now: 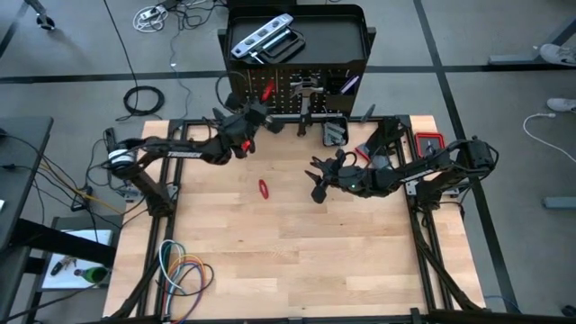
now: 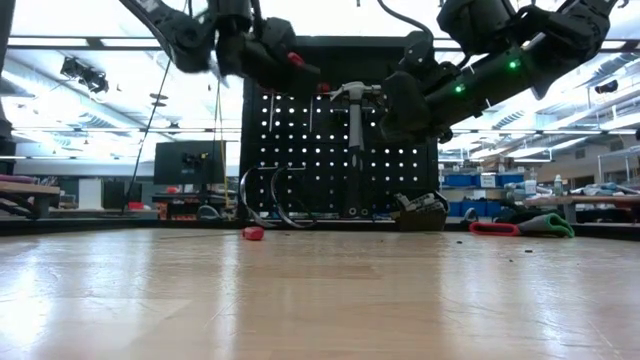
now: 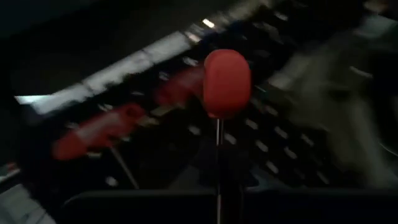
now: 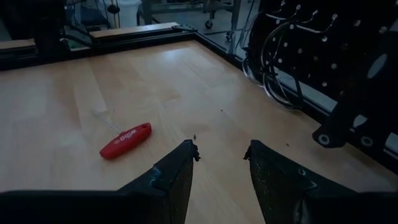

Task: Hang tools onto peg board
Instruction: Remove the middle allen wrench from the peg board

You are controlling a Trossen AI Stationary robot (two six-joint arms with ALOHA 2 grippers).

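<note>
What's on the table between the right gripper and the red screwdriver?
Nothing: in the right wrist view, bare wood separates the open right gripper from the red screwdriver.

From above, the light is soft and even, and the wooden table (image 1: 297,252) looks bright with only faint shadows under the arms. From table height, the bright ceiling lights (image 2: 80,70) and windows behind make glare, so the arms and the peg board (image 2: 340,150) look like dark shapes, and the tabletop shines. The left wrist picture is very dark and smeared with blur; only a red handle (image 3: 227,82) stands out. The right wrist picture is dimmer but clear, with its near fingers (image 4: 174,180) soft and dark.
</note>
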